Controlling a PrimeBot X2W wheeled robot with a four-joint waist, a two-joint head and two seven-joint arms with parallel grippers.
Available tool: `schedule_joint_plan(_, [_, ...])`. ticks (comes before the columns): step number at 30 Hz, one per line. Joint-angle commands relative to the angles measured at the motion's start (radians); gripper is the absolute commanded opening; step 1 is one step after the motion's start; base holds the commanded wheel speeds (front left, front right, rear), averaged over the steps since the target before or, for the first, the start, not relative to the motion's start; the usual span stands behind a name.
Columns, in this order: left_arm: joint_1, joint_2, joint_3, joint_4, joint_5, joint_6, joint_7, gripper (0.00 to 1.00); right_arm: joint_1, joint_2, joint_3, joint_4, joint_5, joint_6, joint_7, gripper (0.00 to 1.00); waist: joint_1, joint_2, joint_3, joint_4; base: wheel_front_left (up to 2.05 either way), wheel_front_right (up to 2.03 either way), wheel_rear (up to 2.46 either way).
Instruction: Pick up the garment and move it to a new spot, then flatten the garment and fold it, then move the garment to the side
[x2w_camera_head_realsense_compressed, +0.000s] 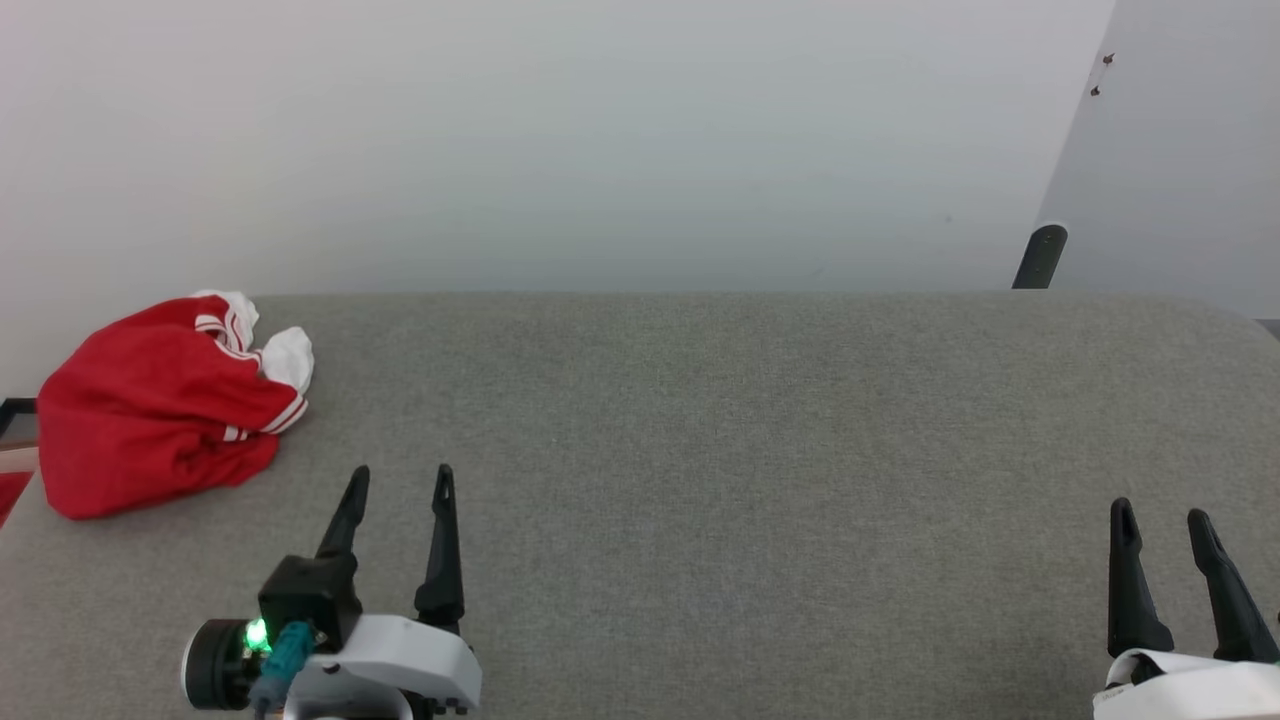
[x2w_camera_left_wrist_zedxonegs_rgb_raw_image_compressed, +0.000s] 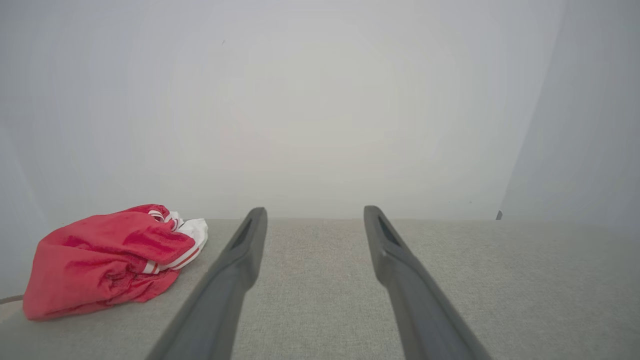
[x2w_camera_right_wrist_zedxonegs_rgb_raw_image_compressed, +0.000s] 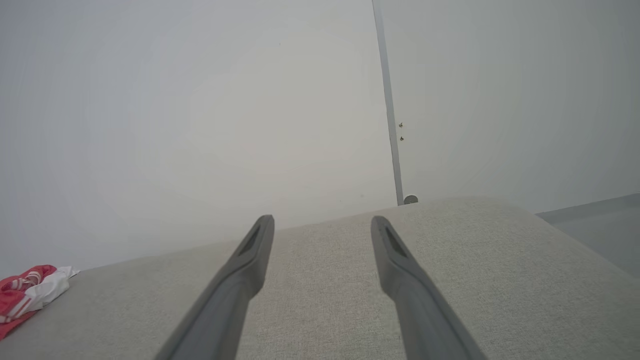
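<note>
- Head view: left gripper (x2w_camera_head_realsense_compressed: 402, 472) sits high over the near-left part of the grey padded surface (x2w_camera_head_realsense_compressed: 700, 450), fingers pointing away from the robot. The jaws are spread wide and hold nothing.
- Right gripper (x2w_camera_head_realsense_compressed: 1158, 510) is over the near-right part of that surface in the same pose, fingers pointing forward. Its jaws are also wide apart and empty.
- Both pairs of fingers are long, dark and tapered to narrow tips, rising from white wrist housings. The left wrist carries a black block with a lit green light (x2w_camera_head_realsense_compressed: 257, 633).
- The garment (x2w_camera_head_realsense_compressed: 150, 415) lies bunched in a rounded heap at the left end of the surface, near its far edge and clear of both grippers.
- The garment is soft bright-red fabric, creased and folded over itself. White panels and thin red-and-white striped bands show at its upper right.
- The surface is a woven, heathered grey textile, matte, with a rounded far edge.
- Beyond the far edge of the surface stands a plain pale wall (x2w_camera_head_realsense_compressed: 600, 130). A dark rounded post (x2w_camera_head_realsense_compressed: 1040, 255) rises at the far right.
</note>
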Motion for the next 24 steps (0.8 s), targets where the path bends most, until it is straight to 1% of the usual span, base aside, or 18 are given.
schedule_joint_plan(1, [0.003,0.007,-0.004,-0.01,0.026,0.004,-0.01,1.0,0.009,-0.003,-0.004,-0.011,-0.023,0.005,-0.009,1.0,-0.0001,-0.0001,-0.002,0.0,0.0,0.0,0.0])
schedule_joint_plan(7, [0.008,0.002,0.004,-0.015,0.054,-0.013,-0.021,1.0,0.017,-0.003,-0.009,-0.02,-0.078,0.005,-0.02,1.0,-0.0001,-0.0001,-0.01,0.0,0.0,0.0,0.0])
schedule_joint_plan(16, [0.024,-0.019,0.042,0.009,0.078,-0.064,-0.039,1.0,0.033,-0.003,-0.02,-0.034,-0.155,0.005,-0.033,1.0,-0.0001,-0.0001,-0.026,0.004,0.0,0.0,0.0])
schedule_joint_plan(21, [0.025,-0.025,0.069,0.029,0.111,-0.09,-0.047,1.0,0.052,-0.003,-0.023,-0.042,-0.197,0.005,-0.037,1.0,-0.0001,-0.0001,-0.039,0.025,0.0,0.0,0.0])
schedule_joint_plan(24, [0.024,-0.025,0.088,0.048,0.133,-0.097,-0.053,1.0,0.054,-0.003,-0.019,-0.046,-0.221,0.005,-0.042,1.0,-0.0001,-0.0001,-0.047,0.049,0.0,0.0,0.0])
